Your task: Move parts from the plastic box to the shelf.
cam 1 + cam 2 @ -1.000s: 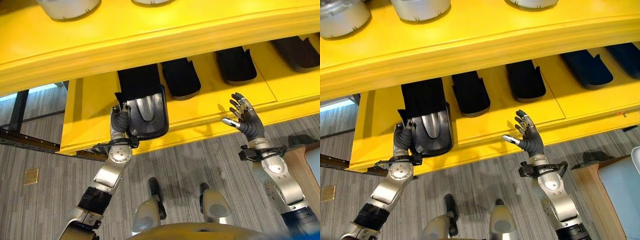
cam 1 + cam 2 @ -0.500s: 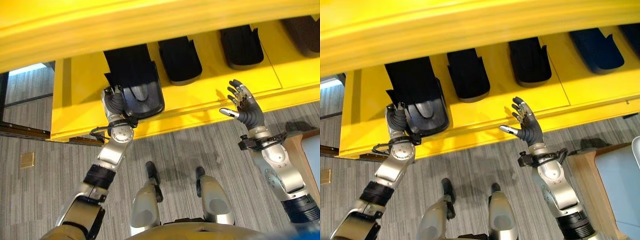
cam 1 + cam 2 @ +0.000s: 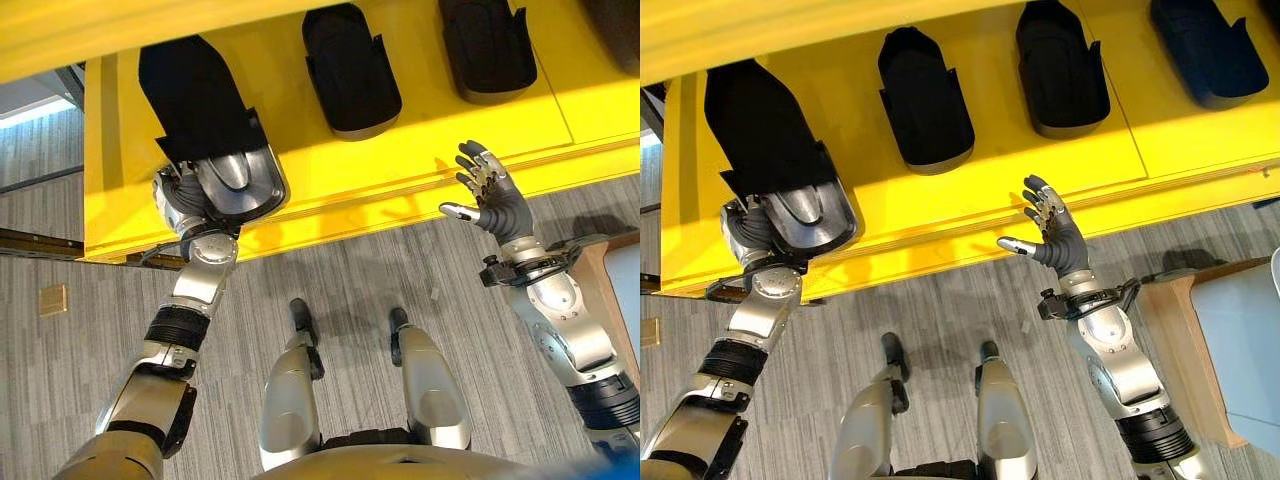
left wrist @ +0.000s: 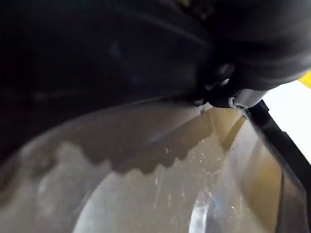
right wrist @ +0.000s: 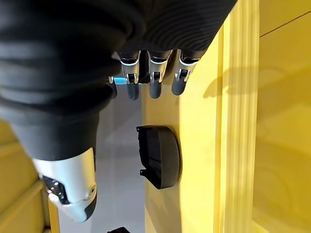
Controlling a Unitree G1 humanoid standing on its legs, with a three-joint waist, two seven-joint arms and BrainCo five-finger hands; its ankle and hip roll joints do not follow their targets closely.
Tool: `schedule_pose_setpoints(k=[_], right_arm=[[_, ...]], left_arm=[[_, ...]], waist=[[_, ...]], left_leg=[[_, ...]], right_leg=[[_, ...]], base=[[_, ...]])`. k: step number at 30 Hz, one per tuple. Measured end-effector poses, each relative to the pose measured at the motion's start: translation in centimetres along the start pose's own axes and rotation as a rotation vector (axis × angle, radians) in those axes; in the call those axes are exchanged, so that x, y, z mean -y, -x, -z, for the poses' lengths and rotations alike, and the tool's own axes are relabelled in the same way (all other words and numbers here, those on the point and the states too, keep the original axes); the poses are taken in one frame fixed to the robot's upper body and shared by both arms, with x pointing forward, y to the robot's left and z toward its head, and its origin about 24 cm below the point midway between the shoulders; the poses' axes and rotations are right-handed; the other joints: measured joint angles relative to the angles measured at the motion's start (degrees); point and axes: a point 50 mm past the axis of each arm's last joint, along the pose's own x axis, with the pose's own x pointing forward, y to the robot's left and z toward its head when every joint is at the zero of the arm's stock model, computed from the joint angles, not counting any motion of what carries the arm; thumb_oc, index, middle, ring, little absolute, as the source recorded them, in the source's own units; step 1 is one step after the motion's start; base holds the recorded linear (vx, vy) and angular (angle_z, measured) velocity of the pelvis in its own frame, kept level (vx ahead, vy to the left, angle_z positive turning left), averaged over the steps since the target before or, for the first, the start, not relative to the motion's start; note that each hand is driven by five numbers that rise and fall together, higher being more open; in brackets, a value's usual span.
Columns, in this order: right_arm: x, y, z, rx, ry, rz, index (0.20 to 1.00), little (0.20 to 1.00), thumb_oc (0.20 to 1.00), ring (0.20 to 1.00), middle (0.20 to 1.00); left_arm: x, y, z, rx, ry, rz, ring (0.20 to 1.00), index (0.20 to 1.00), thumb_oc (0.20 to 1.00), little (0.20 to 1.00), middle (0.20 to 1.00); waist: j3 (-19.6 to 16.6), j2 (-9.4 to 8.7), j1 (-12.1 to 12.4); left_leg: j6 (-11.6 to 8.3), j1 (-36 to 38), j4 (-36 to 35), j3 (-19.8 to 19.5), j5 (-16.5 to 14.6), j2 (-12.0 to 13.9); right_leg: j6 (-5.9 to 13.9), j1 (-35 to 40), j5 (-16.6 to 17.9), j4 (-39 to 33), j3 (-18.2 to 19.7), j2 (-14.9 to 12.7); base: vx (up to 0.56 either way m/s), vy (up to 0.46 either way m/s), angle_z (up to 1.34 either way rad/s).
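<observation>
1. The part [image 3: 215, 150] the left hand [image 3: 182, 200] is dealing with is a long black shell, narrow and rounded at the far end, flaring to a wide near end with a shiny silver-grey inside and a dark rim. It is held just above the yellow shelf [image 3: 420, 160], near its front lip, in the left hand's fingers.
2. Its long axis runs front to back across the shelf, leaning a bit to the robot's left as it goes deeper; the open silver end faces the hand, the black narrow end points away.
3. Honestly can't tell just how the left fingers are holding it. In the eye views the hand is tucked against the part's near left corner and the fingers are hidden behind the rim. In the left wrist view there's just the dark cover and the silvery inside [image 4: 160, 194] of the part up close, no clear view of the grip.
4. The right hand [image 3: 1058, 240] is up in front of the shelf edge, well off to the right of that part, fingers straight and spread, thumb out, holding nothing.
5. Beyond the right fingers sit more black parts in a row: one [image 3: 925, 100], a second [image 3: 1062, 70], and a darker bluish one [image 3: 1205, 45] cut off by the picture edge.
6. The right wrist view catches one of those black parts [image 5: 159, 156] on the shelf past the fingertips [image 5: 154, 90].
</observation>
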Motion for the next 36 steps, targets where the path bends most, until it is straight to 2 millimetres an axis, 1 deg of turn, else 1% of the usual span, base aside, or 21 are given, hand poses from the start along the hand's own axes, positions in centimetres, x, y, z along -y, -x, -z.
schedule_pose_setpoints(k=[3, 6, 11, 16, 17, 20, 22, 23, 24, 25, 28, 29, 31, 32, 34, 36], right_arm=[[0.0, 0.0, 0.0, -0.001, 0.000, -0.005, 1.000, 1.000, 1.000, 1.000, 1.000], [-0.1, 0.0, 0.0, -0.006, 0.002, -0.017, 1.000, 1.000, 1.000, 1.000, 1.000], [-0.1, 0.0, 0.2, -0.028, 0.013, -0.045, 1.000, 1.000, 1.000, 1.000, 1.000], [0.8, 0.0, -0.2, -0.045, 0.099, -0.076, 1.000, 1.000, 1.000, 1.000, 1.000], [0.9, 0.0, -0.2, -0.045, 0.101, -0.076, 1.000, 1.000, 1.000, 1.000, 1.000], [0.8, -0.3, -0.6, -0.029, 0.105, -0.089, 1.000, 1.000, 1.000, 1.000, 1.000], [0.9, -1.1, -1.5, 0.002, 0.135, -0.110, 1.000, 1.000, 1.000, 1.000, 1.000], [1.1, -1.4, -2.1, 0.021, 0.155, -0.112, 1.000, 1.000, 1.000, 1.000, 1.000], [1.2, -1.6, -2.2, 0.026, 0.162, -0.112, 1.000, 1.000, 1.000, 1.000, 1.000], [1.2, -1.7, -2.4, 0.029, 0.167, -0.118, 1.000, 1.000, 1.000, 1.000, 1.000], [1.2, -2.0, -2.9, 0.048, 0.179, -0.122, 1.000, 1.000, 1.000, 1.000, 1.000], [1.3, -2.2, -3.1, 0.057, 0.187, -0.123, 1.000, 1.000, 1.000, 1.000, 1.000], [1.2, -2.5, -3.6, 0.075, 0.192, -0.125, 1.000, 1.000, 1.000, 1.000, 1.000], [1.2, -2.8, -4.0, 0.094, 0.195, -0.123, 1.000, 1.000, 1.000, 1.000, 1.000], [1.2, -2.9, -4.1, 0.100, 0.196, -0.114, 1.000, 1.000, 1.000, 1.000, 1.000], [1.3, -2.9, -4.2, 0.102, 0.197, -0.103, 1.000, 1.000, 1.000, 1.000, 1.000]], left_arm=[[-0.2, 0.0, 0.3, -0.003, 0.001, 0.003, 0.200, 0.200, 0.200, 0.200, 0.200], [-0.5, 0.2, 1.1, -0.017, -0.010, 0.014, 0.200, 0.200, 0.200, 0.200, 0.200], [-1.0, -0.1, 1.2, -0.012, -0.023, 0.000, 0.200, 0.200, 0.200, 0.200, 0.200], [-2.2, -1.3, 0.7, 0.046, -0.091, 0.003, 0.200, 0.200, 0.200, 0.200, 0.200], [-2.3, -1.4, 0.6, 0.050, -0.101, 0.000, 0.200, 0.200, 0.200, 0.200, 0.200], [-2.8, -2.6, 0.6, 0.062, -0.175, -0.025, 0.200, 0.200, 0.200, 0.200, 0.200], [-3.4, -4.1, -0.5, 0.096, -0.226, -0.048, 0.200, 0.200, 0.200, 0.200, 0.200], [-3.7, -5.0, -1.3, 0.107, -0.236, -0.064, 0.200, 0.200, 0.200, 0.200, 0.200], [-3.6, -5.4, -1.8, 0.120, -0.252, -0.064, 0.200, 0.200, 0.200, 0.200, 0.200], [-3.6, -5.6, -2.2, 0.134, -0.267, -0.064, 0.200, 0.200, 0.200, 0.200, 0.200], [-3.3, -6.0, -3.4, 0.167, -0.285, -0.062, 0.200, 0.200, 0.200, 0.200, 0.200], [-3.1, -6.3, -4.1, 0.180, -0.282, -0.066, 0.200, 0.200, 0.200, 0.200, 0.200], [-3.3, -6.7, -4.9, 0.197, -0.282, -0.078, 0.200, 0.200, 0.200, 0.200, 0.200], [-3.6, -7.1, -5.6, 0.210, -0.277, -0.091, 0.200, 0.200, 0.200, 0.200, 0.200], [-3.7, -7.3, -5.9, 0.205, -0.266, -0.100, 0.200, 0.200, 0.200, 0.200, 0.200], [-3.7, -7.4, -6.0, 0.205, -0.265, -0.107, 0.200, 0.200, 0.200, 0.200, 0.200]], waist=[[0.04, 0.11, 0.17], [-0.02, 0.23, 0.14], [-0.14, 0.44, 0.19], [-0.28, 0.70, 0.05], [-0.28, 0.70, 0.03], [-0.24, 0.74, -0.08], [-0.09, 0.70, -0.05], [0.33, 0.77, -0.11], [0.41, 0.69, -0.04], [0.64, 0.59, -0.05], [1.39, 0.19, -0.17], [1.69, 0.08, -0.11], [2.04, -0.15, -0.15], [2.46, -0.45, -0.10], [2.99, -0.84, -0.05], [2.99, -0.85, -0.12]], left_leg=[[0.05, 1.25, -0.15, -0.06, -0.05, -0.16], [0.14, 3.09, -0.18, 0.09, -0.45, -0.34], [0.12, 3.04, 0.03, 0.28, -0.52, -0.31], [0.26, 0.06, 2.11, 1.05, -0.97, -0.18], [0.29, -0.10, 2.27, 1.16, -1.02, -0.17], [0.30, -1.20, 3.83, 1.57, -1.83, -0.08], [0.21, -4.09, 6.54, 1.50, -3.17, 0.18], [0.33, -5.32, 7.56, 1.47, -3.51, 0.21], [0.75, -6.36, 8.44, 1.58, -3.77, 0.11], [1.09, -6.74, 9.06, 1.69, -4.02, 0.10], [1.33, -8.56, 10.78, 1.86, -5.11, -0.02], [1.49, -9.59, 11.33, 1.90, -5.22, -0.01], [1.63, -10.90, 11.96, 1.90, -5.31, -0.02], [1.76, -12.22, 12.62, 1.97, -5.35, -0.05], [2.42, -12.89, 13.64, 2.07, -5.69, -0.02], [2.59, -13.87, 14.58, 2.10, -6.27, 0.03]], right_leg=[[0.01, 1.47, -0.01, -0.42, -0.04, -0.20], [0.02, 3.23, -0.30, -0.77, 0.03, -0.38], [-0.30, 2.53, -0.58, 0.52, 0.40, -0.47], [-0.27, -0.87, -0.51, 2.14, 1.38, -0.48], [-0.23, -1.08, -0.48, 2.17, 1.52, -0.48], [-0.04, -1.92, -0.25, 2.39, 2.05, -0.51], [0.06, -4.07, 0.14, 2.95, 2.31, -0.46], [0.26, -4.99, 0.32, 3.22, 2.49, -0.52], [0.52, -5.72, 0.63, 3.21, 2.95, -0.59], [0.65, -5.90, 0.71, 3.18, 3.11, -0.67], [1.06, -6.82, 1.18, 2.74, 3.25, -1.05], [1.19, -7.69, 1.42, 2.79, 3.36, -1.08], [1.33, -8.91, 1.62, 3.02, 3.52, -1.10], [1.53, -10.00, 1.91, 3.16, 3.76, -1.12], [1.58, -10.32, 1.95, 3.24, 3.99, -1.18], [1.67, -10.93, 2.00, 3.22, 4.18, -1.20]], base=[[0.10, 0.072, 0.02], [0.07, 0.084, -0.01], [0.02, 0.127, -0.02], [-0.03, 0.126, -0.09], [-0.01, 0.104, -0.10], [-0.06, 0.128, -0.09], [-0.07, 0.114, -0.09], [-0.06, 0.102, -0.09], [-0.07, 0.104, -0.06], [-0.04, 0.065, -0.06], [-0.07, 0.089, -0.02], [-0.05, 0.053, -0.01], [-0.04, 0.051, -0.02], [-0.05, 0.054, -0.04], [-0.04, 0.055, -0.04], [-0.04, 0.050, -0.04]])
